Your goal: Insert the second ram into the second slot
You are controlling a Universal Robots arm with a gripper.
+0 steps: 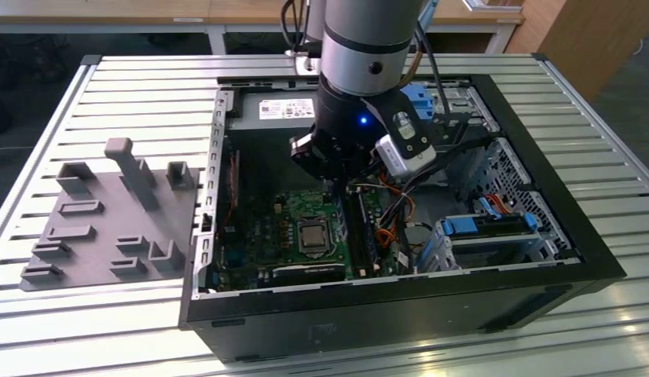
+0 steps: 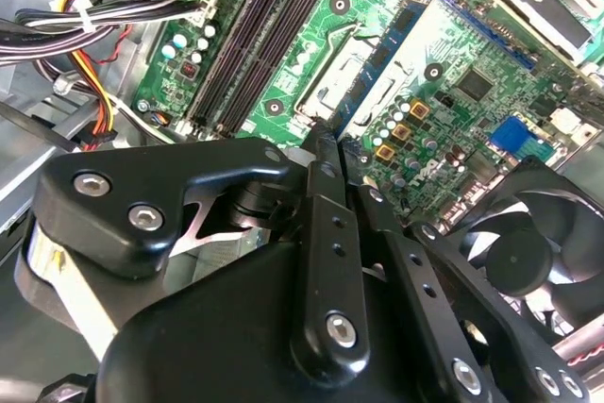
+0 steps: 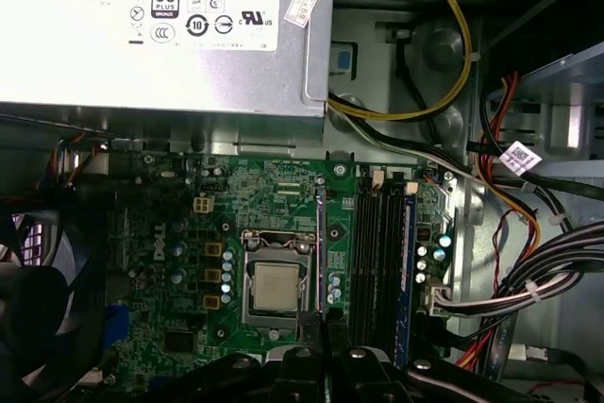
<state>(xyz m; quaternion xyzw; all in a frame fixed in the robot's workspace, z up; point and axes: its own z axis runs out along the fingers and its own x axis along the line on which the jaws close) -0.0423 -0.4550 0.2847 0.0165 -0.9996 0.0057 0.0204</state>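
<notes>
My gripper (image 1: 340,184) hangs low inside the open computer case (image 1: 576,259), above the motherboard (image 1: 293,212). Its fingertips (image 2: 321,143) are shut on the second ram (image 3: 319,243), a thin blue stick seen edge-on. The stick (image 2: 396,30) reaches out beyond the fingers, parallel to the dark memory slots (image 3: 373,261). It hovers over the edge of the CPU socket (image 3: 274,285), to one side of the slots. Another blue stick (image 3: 408,261) sits seated in the outermost slot, with empty dark slots beside it.
The power supply (image 3: 160,25) borders the board at the far end. Bundled cables (image 3: 528,271) run along the slots' outer side. A black fan (image 2: 528,252) sits beyond the CPU socket. A grey holder plate (image 1: 104,228) lies on the table at the exterior view's left.
</notes>
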